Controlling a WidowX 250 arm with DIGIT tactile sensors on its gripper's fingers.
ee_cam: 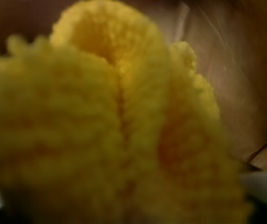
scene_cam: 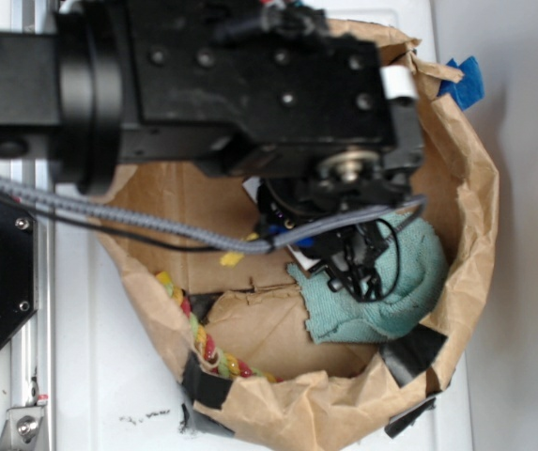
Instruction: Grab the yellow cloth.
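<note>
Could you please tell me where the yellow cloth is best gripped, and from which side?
Probably the raised fold at the middle of the yellow cloth, from straight above. The wrist view shows it bunched into soft ridges with a crease between them, so the fingers could pinch a ridge.

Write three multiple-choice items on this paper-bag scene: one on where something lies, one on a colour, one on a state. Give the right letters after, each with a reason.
1. Where does the braided rope lie?
A. along the bag's lower-left wall
B. on top of the teal cloth
C. outside the bag on the table

2. What colour is the fabric filling the wrist view?
A. teal
B. yellow
C. red

3. How does the brown paper bag stand?
A. folded flat
B. taped shut
C. open, its rim rolled down

Answers: 1 A, the rope runs along that wall, apart from the teal cloth. 2 B, the yellow cloth crowds the lens. 3 C, the inside is in plain sight from above.
</note>
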